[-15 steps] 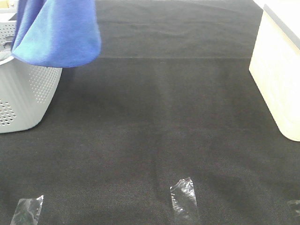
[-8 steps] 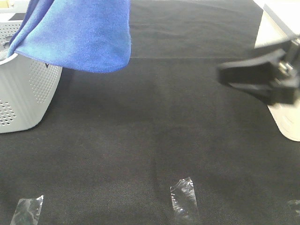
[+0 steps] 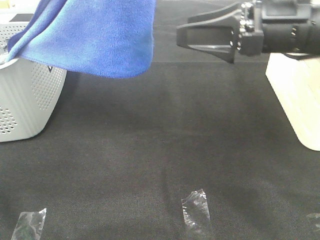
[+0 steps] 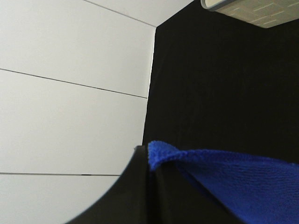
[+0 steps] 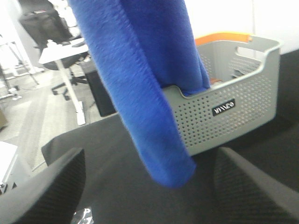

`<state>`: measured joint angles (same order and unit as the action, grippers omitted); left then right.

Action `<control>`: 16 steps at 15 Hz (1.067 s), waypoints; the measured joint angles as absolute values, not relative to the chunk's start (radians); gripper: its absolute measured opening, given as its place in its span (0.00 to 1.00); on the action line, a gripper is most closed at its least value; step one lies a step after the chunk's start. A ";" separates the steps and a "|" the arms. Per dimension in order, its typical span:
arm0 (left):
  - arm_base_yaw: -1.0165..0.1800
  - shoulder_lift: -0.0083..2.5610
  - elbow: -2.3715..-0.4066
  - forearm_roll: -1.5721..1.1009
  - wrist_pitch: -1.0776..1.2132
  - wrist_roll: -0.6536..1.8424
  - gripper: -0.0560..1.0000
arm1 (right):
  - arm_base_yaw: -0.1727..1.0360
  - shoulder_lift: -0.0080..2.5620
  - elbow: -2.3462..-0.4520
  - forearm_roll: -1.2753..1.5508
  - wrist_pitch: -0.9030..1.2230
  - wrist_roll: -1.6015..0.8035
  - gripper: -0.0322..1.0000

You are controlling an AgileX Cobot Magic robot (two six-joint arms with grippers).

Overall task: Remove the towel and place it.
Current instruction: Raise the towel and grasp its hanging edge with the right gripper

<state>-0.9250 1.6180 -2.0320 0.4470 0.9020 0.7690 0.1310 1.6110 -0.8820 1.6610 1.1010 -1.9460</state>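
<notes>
The royal-blue towel [image 3: 100, 40] hangs from above the exterior view's top edge, its far end still trailing over the rim of the grey perforated basket [image 3: 25, 100] at the left. In the left wrist view my left gripper [image 4: 149, 163] is shut on a towel [image 4: 233, 186] edge; it is out of the exterior view. My right gripper [image 3: 182, 35] reaches in from the right at towel height, a short gap from the towel's right edge. In the right wrist view its jaws [image 5: 149, 154] stand wide open, with the hanging towel [image 5: 140, 84] and basket [image 5: 233, 112] ahead.
A beige box [image 3: 295, 95] stands at the right edge of the black table cloth [image 3: 165, 140]. Clear tape pieces [image 3: 196, 212] [image 3: 29, 223] lie near the front edge. A desk and chair [image 5: 51, 32] stand beyond the table.
The towel has swung further right, away from the basket. My right gripper has come into view from the right and moved up and left toward the towel.
</notes>
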 joint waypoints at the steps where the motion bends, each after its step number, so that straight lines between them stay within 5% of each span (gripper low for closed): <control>1: -0.925 1.618 -2.032 0.425 0.889 0.769 0.05 | 0.131 1.641 -0.913 1.661 1.123 -1.939 0.77; 11: -0.925 1.618 -2.032 0.352 0.810 0.769 0.05 | 0.132 1.685 -0.954 1.596 1.196 -1.916 0.77; 16: -0.925 1.618 -2.032 0.371 0.814 0.769 0.05 | 0.224 1.733 -0.956 1.556 1.141 -1.917 0.77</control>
